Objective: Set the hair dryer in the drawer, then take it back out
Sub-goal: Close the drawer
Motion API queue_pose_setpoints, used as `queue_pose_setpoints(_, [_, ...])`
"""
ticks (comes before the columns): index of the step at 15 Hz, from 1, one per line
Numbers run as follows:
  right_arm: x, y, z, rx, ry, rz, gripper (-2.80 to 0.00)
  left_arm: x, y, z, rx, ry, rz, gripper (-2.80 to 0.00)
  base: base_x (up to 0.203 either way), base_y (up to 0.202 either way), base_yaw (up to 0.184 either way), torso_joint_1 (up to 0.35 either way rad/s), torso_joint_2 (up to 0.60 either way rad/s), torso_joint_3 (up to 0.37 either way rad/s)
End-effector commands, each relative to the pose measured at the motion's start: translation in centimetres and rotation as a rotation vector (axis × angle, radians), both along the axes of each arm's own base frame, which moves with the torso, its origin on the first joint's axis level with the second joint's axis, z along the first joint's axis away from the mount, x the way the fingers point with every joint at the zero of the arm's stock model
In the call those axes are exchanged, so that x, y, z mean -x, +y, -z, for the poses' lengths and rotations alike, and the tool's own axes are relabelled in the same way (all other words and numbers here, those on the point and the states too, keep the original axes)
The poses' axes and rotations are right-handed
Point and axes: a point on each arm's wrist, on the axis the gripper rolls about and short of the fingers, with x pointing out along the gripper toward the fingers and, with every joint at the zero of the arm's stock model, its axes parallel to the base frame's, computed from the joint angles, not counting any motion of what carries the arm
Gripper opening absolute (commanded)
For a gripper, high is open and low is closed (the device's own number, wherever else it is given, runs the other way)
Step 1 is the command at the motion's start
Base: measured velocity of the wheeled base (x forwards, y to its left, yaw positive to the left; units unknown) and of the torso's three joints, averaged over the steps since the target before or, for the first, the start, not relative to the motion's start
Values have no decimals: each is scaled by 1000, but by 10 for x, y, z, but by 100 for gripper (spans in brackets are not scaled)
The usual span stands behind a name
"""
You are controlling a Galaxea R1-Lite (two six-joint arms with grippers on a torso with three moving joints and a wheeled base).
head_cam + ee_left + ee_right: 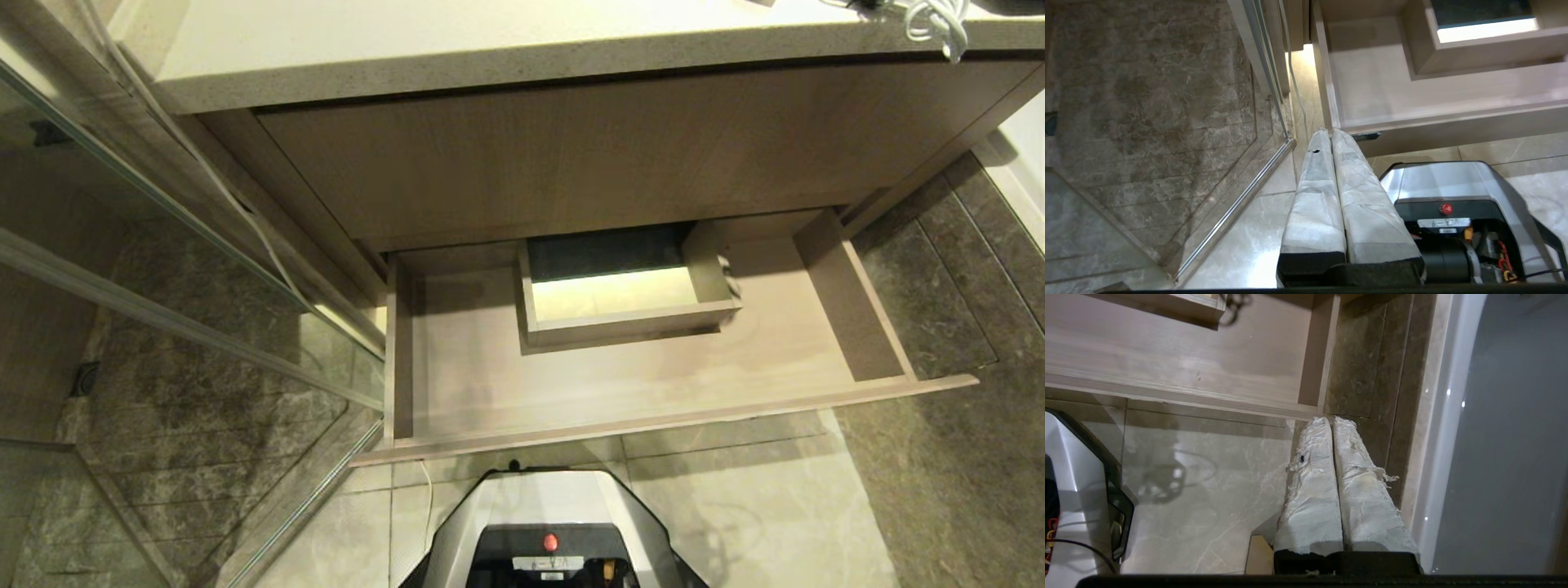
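Hair dryer work starts near the robot: left end effector [1332,132] and right end effector [1330,419] both hang closed and empty over the floor, at the front corners of the open drawer [653,420], which holds nothing. Farther back, only a white cord [939,20] shows on the bench [490,49]; the dryer's body is out of view. Raising the torso to reach it seems wise, opening wide before gripping the barrel.

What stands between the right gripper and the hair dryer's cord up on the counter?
The countertop's front edge. The right gripper hangs shut, low by the open drawer's right end, while the white cord lies on top, above the tall panel. The drawer holds nothing visible.
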Motion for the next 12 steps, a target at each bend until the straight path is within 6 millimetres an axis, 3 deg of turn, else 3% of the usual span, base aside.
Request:
queue_pose_setpoints(1, [-3, 0, 0, 2, 9, -1, -280, 0, 0, 0, 0, 2, 0, -280, 0, 0, 0, -344, 532, 180])
queue_pose_setpoints(8, [-4, -1, 4, -2, 30, 1, -280, 0, 0, 0, 0, 0, 0, -280, 0, 0, 0, -333, 488, 147])
queue_pose_setpoints(12, [-18, -3, 10, -9, 72, 4, -280, 0, 0, 0, 0, 2, 0, -280, 0, 0, 0, -69, 393, 338])
